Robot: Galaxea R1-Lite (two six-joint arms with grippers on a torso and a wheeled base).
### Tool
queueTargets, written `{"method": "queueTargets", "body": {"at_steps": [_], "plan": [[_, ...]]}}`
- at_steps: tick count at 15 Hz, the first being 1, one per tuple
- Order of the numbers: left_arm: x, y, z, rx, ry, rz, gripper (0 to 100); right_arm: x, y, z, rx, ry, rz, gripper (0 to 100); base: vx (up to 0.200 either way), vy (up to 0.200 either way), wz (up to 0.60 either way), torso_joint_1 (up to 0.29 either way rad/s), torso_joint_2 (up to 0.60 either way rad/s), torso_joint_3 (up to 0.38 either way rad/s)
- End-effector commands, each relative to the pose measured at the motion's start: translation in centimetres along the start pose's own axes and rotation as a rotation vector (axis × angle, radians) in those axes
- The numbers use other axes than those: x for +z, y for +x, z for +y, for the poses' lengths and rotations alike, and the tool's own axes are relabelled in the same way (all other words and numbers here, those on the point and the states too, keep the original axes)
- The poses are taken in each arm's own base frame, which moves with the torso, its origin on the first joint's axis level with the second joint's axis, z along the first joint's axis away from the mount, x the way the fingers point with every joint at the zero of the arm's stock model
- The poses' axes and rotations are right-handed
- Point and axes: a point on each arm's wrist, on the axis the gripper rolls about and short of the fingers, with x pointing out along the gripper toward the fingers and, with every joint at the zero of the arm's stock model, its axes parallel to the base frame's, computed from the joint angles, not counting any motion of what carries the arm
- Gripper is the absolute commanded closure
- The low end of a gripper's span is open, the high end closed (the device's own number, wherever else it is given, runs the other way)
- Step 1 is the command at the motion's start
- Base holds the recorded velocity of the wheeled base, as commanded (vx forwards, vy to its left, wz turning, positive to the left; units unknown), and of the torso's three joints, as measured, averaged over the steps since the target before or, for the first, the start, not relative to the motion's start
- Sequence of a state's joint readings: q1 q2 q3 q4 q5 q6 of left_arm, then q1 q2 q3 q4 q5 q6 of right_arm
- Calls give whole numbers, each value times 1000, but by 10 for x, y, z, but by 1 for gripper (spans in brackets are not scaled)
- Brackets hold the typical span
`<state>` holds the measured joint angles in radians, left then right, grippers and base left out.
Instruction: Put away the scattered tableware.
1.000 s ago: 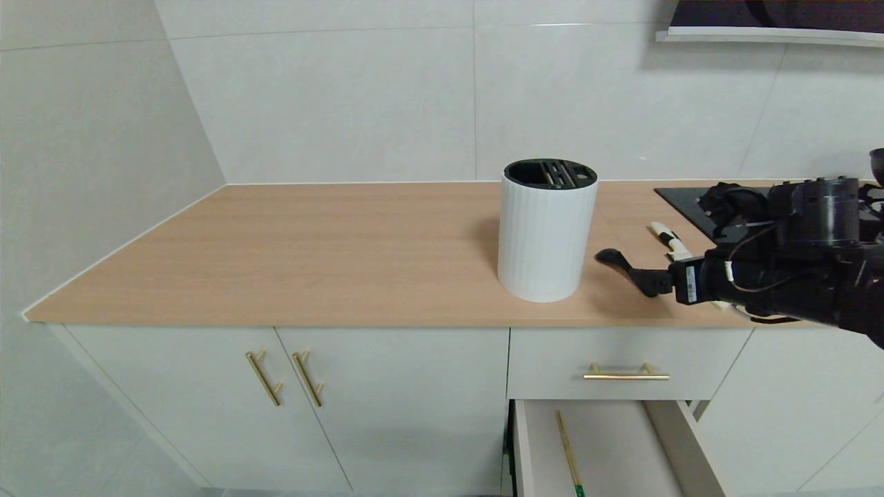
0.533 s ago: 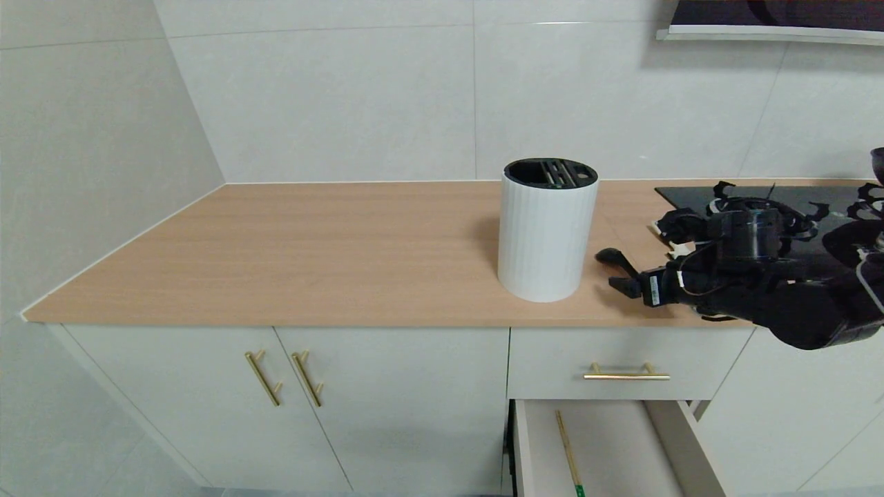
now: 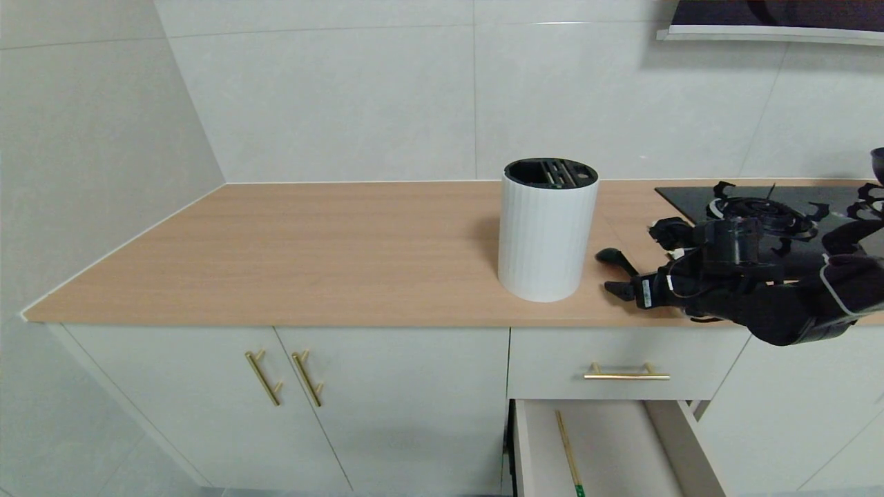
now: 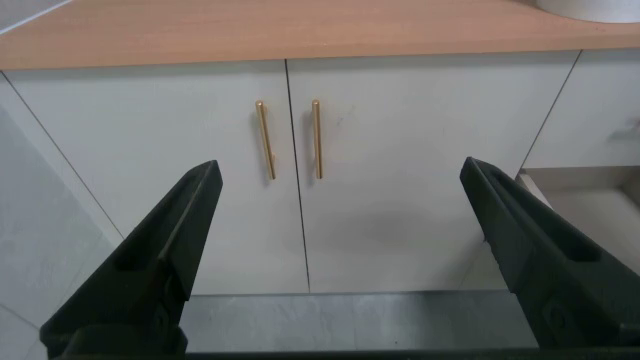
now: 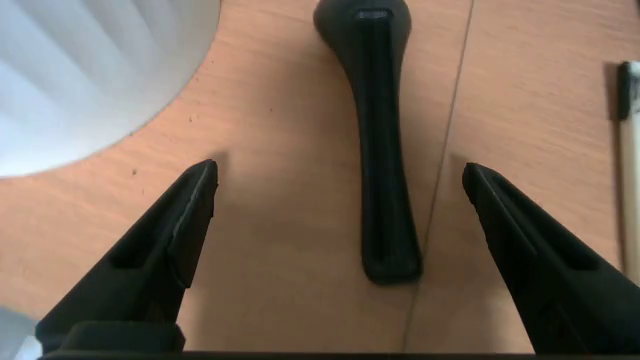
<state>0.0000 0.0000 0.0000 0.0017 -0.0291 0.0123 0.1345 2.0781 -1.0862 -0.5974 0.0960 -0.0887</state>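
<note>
- The right tool has come down and crept a little towards the white holder over the last second. Its wrist has dropped from well above the worktop to just over it.
- Its fingers are spread wide, one on each side of the black utensil, and neither touches it yet.
- The black utensil has not moved. It lies flat on the worktop just to the right of the white holder, with its rounded end nearer the holder and apart from the holder's wall.
- A white-handled piece lies beside it, on the side away from the holder. A second ago the head view showed it plainly; now the lowered arm covers most of it.
- This looks like the end of the approach. The tool is lined up across the utensil, and what seems left is a short descent and a squeeze before the lift.
- The gap to the holder is small, so the finger on that side could nudge the holder on the way down.
- Below the worktop a drawer stands open with one chopstick inside. Either it or the slotted top of the holder could take the utensil.
- The left tool hangs low with its fingers spread, holding nothing and facing the cupboard doors.
</note>
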Motion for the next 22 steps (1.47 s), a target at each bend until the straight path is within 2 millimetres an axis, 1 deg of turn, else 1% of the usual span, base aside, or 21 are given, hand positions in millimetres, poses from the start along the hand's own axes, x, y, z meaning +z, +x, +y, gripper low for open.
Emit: {"method": "queueTargets", "body": {"at_steps": [1, 4, 5, 7, 11, 15, 16, 17, 19, 20, 22], "plan": [[0, 0, 0, 0, 0, 0, 0, -2, 5, -4, -7, 11, 3, 0, 0, 0, 0, 0, 0, 0], [0, 0, 0, 0, 0, 0, 0, -4, 6, -4, -7, 21, 8, 0, 0, 0, 0, 0, 0, 0], [0, 0, 0, 0, 0, 0, 0, -4, 7, -4, -7, 21, 9, 100, 0, 0, 0, 0, 0, 0], [0, 0, 0, 0, 0, 0, 0, -6, 10, -5, -8, 23, 12, 100, 0, 0, 0, 0, 0, 0], [0, 0, 0, 0, 0, 0, 0, -5, 10, -5, -8, 31, 11, 100, 0, 0, 0, 0, 0, 0], [0, 0, 0, 0, 0, 0, 0, 1, 2, -4, -12, 51, 3, 100, 0, 0, 0, 0, 0, 0], [0, 0, 0, 0, 0, 0, 0, 7, -12, -1, -10, 79, 12, 100, 0, 0, 0, 0, 0, 0], [0, 0, 0, 0, 0, 0, 0, 15, -31, 1, -10, 101, 21, 100, 0, 0, 0, 0, 0, 0], [0, 0, 0, 0, 0, 0, 0, 26, -71, 12, 9, 151, 57, 100, 0, 0, 0, 0, 0, 0], [0, 0, 0, 0, -2, 0, 0, 30, -97, 16, 15, 180, 97, 100, 0, 0, 0, 0, 0, 0], [0, 0, 0, 0, 0, 0, 0, 35, -139, 26, 33, 227, 161, 100, 0, 0, 0, 0, 0, 0]]}}
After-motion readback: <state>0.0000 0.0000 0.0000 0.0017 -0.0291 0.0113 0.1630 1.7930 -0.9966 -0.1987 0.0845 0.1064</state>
